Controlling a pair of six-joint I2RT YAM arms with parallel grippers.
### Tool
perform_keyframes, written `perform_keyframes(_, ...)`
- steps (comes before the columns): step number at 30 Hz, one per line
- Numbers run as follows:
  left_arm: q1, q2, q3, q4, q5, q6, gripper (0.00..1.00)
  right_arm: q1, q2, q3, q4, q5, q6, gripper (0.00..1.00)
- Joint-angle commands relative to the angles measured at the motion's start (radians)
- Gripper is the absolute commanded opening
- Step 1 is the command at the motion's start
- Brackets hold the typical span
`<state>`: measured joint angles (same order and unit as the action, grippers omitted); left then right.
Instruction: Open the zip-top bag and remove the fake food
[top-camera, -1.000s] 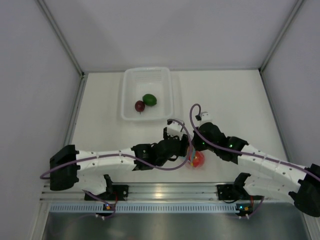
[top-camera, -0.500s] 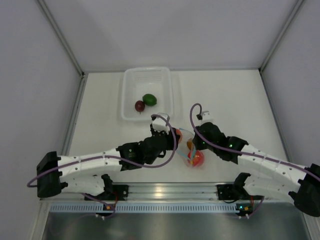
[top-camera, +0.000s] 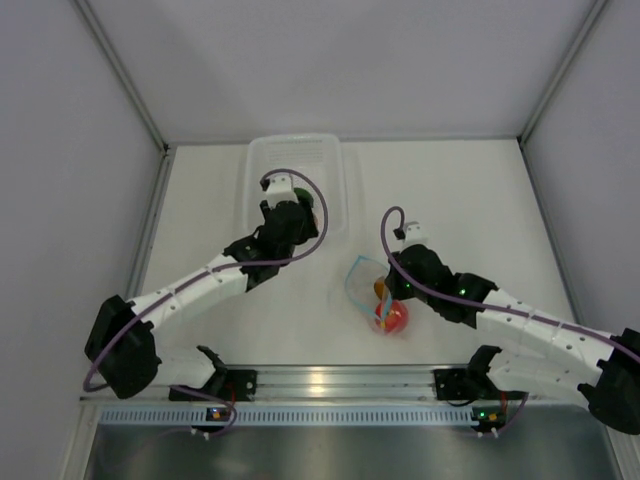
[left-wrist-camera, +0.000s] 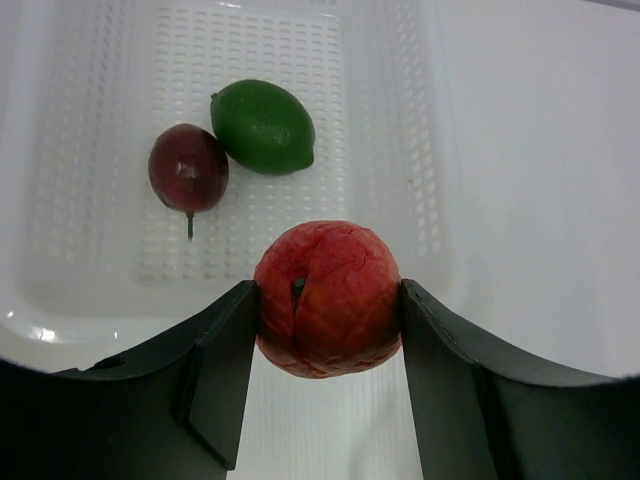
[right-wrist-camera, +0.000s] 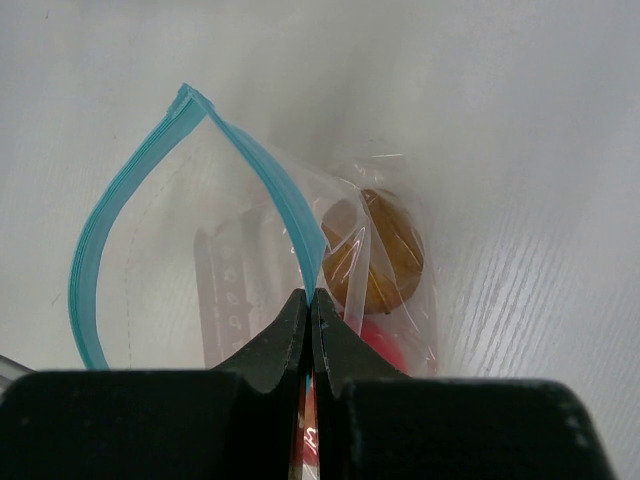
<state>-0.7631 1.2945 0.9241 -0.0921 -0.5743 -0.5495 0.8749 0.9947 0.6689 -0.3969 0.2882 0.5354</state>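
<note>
The left gripper (left-wrist-camera: 328, 288) clamps a reddish-orange fruit (left-wrist-camera: 330, 315) over the near rim of the tub (left-wrist-camera: 60, 325). Right of the tub, the right gripper (right-wrist-camera: 312, 305) pinches tight on the blue strip of the open zip-top bag (right-wrist-camera: 232, 262).

left arm (top-camera: 200, 285): extended diagonally forward | left gripper (left-wrist-camera: 328, 300): clamped on red fruit (left-wrist-camera: 330, 265) | right arm (top-camera: 530, 325): reaching inward, low | right gripper (right-wrist-camera: 311, 300): fingers pinched together on zip-top bag (right-wrist-camera: 240, 280) rim

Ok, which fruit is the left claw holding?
The wrinkled red-orange one, pinched in the left claw; the green fruit and maroon fruit lie loose in the tub.
</note>
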Motion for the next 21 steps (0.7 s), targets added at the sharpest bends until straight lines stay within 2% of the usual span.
perform_keyframes(1,0.068,0.083,0.081,0.038,0.047,0.040,0.00,0.001,-0.002,0.023,0.035,0.014,0.011,0.00)
perform_keyframes(12,0.199,0.366,0.292,0.043,0.079,0.102,0.01,-0.001,-0.010,0.020,0.032,0.011,0.009,0.00)
perform_keyframes(15,0.209,0.411,0.303,0.045,0.117,0.102,0.24,-0.001,-0.013,0.014,0.035,0.009,0.011,0.00)
perform_keyframes(16,0.209,0.414,0.303,0.043,0.125,0.096,0.37,0.001,-0.010,0.015,0.033,0.011,0.008,0.00)
perform_keyframes(17,0.209,0.416,0.306,0.045,0.134,0.095,0.40,-0.001,-0.008,0.014,0.032,0.014,0.009,0.00)
perform_keyframes(20,0.209,0.417,0.308,0.045,0.163,0.089,0.65,0.001,-0.008,0.020,0.030,0.008,0.006,0.00)
perform_keyframes(21,0.209,0.410,0.308,0.045,0.166,0.086,0.83,-0.001,-0.010,0.020,0.030,0.008,0.005,0.00)
